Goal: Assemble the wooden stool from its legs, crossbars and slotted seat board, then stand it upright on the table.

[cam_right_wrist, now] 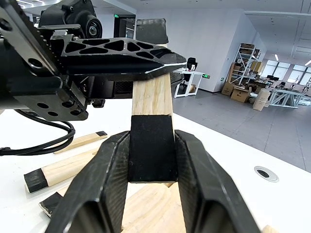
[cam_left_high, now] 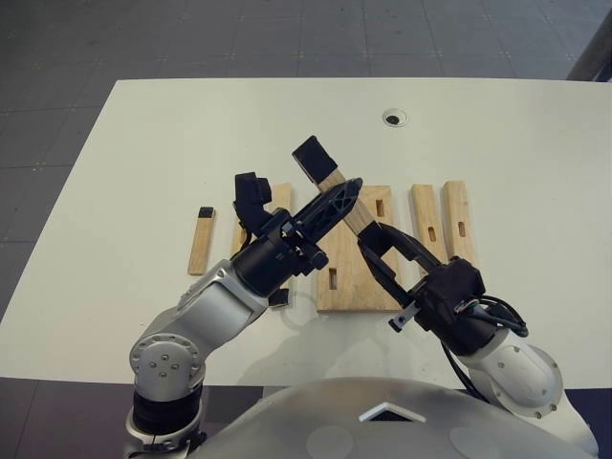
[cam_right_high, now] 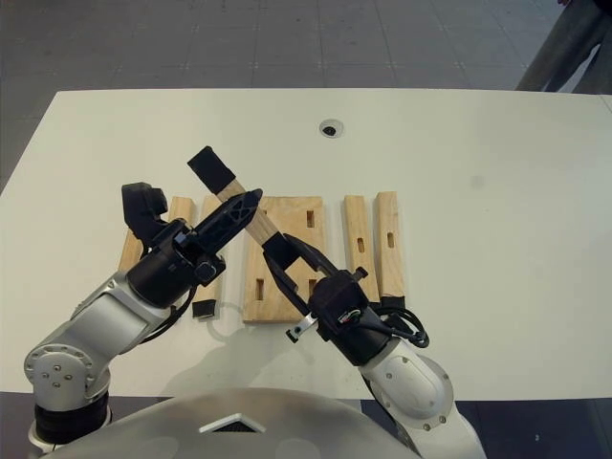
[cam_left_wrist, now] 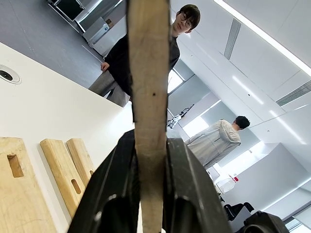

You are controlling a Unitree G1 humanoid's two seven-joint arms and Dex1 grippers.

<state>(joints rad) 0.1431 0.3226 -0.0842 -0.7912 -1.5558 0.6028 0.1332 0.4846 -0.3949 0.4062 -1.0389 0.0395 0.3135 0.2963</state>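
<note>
A wooden crossbar (cam_left_high: 332,180) with black caps on both ends hangs tilted above the slotted seat board (cam_left_high: 349,292), which lies flat on the white table. My left gripper (cam_left_high: 349,194) is shut on the crossbar's middle, the wood clamped between its fingers (cam_left_wrist: 116,189). My right gripper (cam_left_high: 370,239) is shut on the crossbar's lower black cap (cam_right_wrist: 150,148), just over the board. The upper cap (cam_left_high: 314,156) points toward the table's far side.
Two slotted wooden pieces (cam_left_high: 423,206) (cam_left_high: 457,206) lie right of the board. Another crossbar (cam_left_high: 200,244) lies at the left, with more wood (cam_left_high: 280,196) partly hidden under my left arm. A round hole (cam_left_high: 394,118) sits in the table's far middle.
</note>
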